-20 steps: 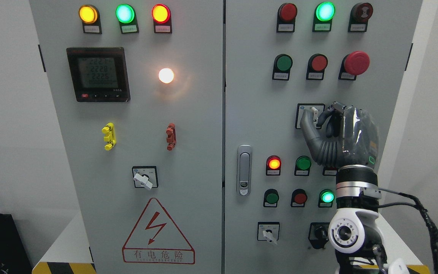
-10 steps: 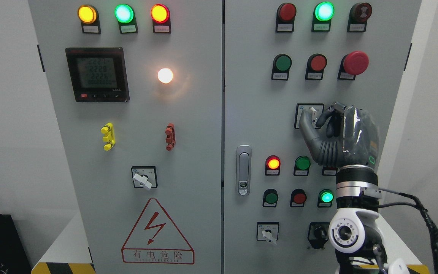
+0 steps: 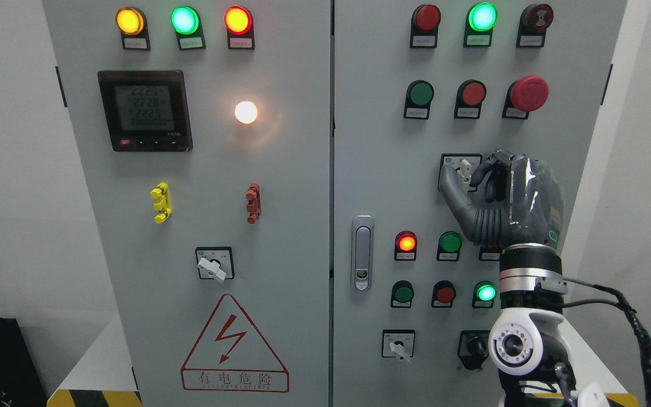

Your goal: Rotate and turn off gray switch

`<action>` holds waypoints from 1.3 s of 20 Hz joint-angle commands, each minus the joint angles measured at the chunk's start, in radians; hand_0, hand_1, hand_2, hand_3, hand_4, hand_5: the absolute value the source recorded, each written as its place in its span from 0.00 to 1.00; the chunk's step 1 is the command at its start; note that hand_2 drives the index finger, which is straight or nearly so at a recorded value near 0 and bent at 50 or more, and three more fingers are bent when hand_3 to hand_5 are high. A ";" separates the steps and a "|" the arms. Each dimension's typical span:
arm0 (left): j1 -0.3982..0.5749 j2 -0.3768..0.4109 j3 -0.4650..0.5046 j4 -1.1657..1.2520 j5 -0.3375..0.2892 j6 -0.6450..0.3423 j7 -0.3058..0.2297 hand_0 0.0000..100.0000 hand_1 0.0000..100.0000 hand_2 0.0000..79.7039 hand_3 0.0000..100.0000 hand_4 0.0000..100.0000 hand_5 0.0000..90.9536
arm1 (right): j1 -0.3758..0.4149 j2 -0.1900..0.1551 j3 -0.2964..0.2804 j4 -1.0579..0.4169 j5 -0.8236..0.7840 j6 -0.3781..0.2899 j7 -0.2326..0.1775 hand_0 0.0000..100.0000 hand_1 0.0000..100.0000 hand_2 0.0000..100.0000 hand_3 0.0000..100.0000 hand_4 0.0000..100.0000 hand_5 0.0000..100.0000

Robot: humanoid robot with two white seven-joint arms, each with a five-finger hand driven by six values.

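Left of the door handle point(image 3: 363, 252) the cabinet face is crowded, with lamps, a meter and a lower selector switch point(image 3: 213, 264) there. Right of it, the right robot hand point(image 3: 475, 175) is around the gray switch point(image 3: 464, 167), its thumb clear of the knob. It sits mid-panel, below a red mushroom button point(image 3: 529, 93) and above a green lamp point(image 3: 450, 242), near the cabinet's right edge.

A lit white lamp point(image 3: 246, 112) glows beside the meter point(image 3: 144, 110), digits perhaps 2228.

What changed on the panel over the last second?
Right hand loosened a little at the gray switch: its thumb moved left, away from the knob. Whether the knob turned is too small to tell. Arm, lamps and the other switches unchanged.
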 commanded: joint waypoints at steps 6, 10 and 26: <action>-0.009 -0.001 0.008 -0.025 0.020 -0.001 -0.001 0.12 0.39 0.00 0.00 0.00 0.00 | 0.019 -0.014 -0.001 -0.023 -0.001 -0.026 -0.011 0.22 0.42 0.73 1.00 1.00 1.00; -0.009 0.001 0.008 -0.025 0.020 -0.001 -0.001 0.12 0.39 0.00 0.00 0.00 0.00 | 0.033 -0.015 0.000 -0.053 -0.001 -0.032 -0.014 0.22 0.42 0.73 1.00 1.00 1.00; -0.009 -0.001 0.008 -0.025 0.020 -0.001 -0.001 0.12 0.39 0.00 0.00 0.00 0.00 | 0.158 -0.090 -0.018 -0.149 0.001 -0.314 -0.131 0.25 0.37 0.60 0.96 0.87 0.88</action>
